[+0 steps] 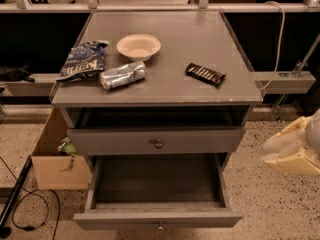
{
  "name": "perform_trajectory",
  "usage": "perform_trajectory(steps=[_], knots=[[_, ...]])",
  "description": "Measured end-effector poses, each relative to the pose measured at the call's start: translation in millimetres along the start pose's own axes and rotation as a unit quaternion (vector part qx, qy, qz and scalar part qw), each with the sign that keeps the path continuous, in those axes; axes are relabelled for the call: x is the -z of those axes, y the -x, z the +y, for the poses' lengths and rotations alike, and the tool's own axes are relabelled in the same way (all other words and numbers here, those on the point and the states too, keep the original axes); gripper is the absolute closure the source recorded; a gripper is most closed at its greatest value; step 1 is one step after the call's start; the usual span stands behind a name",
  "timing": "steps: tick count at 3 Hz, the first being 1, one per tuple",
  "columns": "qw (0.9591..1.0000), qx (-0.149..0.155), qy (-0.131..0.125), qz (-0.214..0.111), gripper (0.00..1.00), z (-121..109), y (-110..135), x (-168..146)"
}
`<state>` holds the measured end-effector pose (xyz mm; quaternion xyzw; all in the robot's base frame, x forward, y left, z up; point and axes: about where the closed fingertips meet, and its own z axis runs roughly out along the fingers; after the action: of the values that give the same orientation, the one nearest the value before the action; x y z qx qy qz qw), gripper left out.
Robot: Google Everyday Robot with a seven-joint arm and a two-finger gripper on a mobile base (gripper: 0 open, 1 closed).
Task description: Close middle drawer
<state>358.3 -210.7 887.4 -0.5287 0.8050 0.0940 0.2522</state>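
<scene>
The middle drawer (pixel 158 218) is pulled far out at the bottom of the grey cabinet. Its deep dark box (pixel 157 180) holds nothing that I can see, and its small round knob (pixel 160 227) sits at the centre of the front panel, at the picture's lower edge. Above it, the slimmer top drawer (pixel 158 140) with its own knob stands slightly out. My cream-coloured gripper (pixel 294 149) hangs at the right edge of the view. It is to the right of the cabinet at about drawer height and touches nothing.
On the cabinet top (pixel 200 39) lie a blue chip bag (pixel 82 60), a crushed can (pixel 123 75), a white bowl (pixel 138 46) and a dark snack bar (pixel 205 74). A cardboard box (pixel 59 161) and cables (pixel 25 204) lie on the floor to the left.
</scene>
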Motion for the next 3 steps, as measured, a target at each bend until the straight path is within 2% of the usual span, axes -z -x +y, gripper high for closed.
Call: perform_trajectory(steps=[1, 2, 3], knots=[[1.0, -0.002, 0.005, 0.002, 0.86, 3, -3, -4], [1.0, -0.005, 0.007, 0.002, 1.0, 4, -3, -8], [0.9998, -0.014, 0.013, 0.0, 1.0, 8, -4, -20]])
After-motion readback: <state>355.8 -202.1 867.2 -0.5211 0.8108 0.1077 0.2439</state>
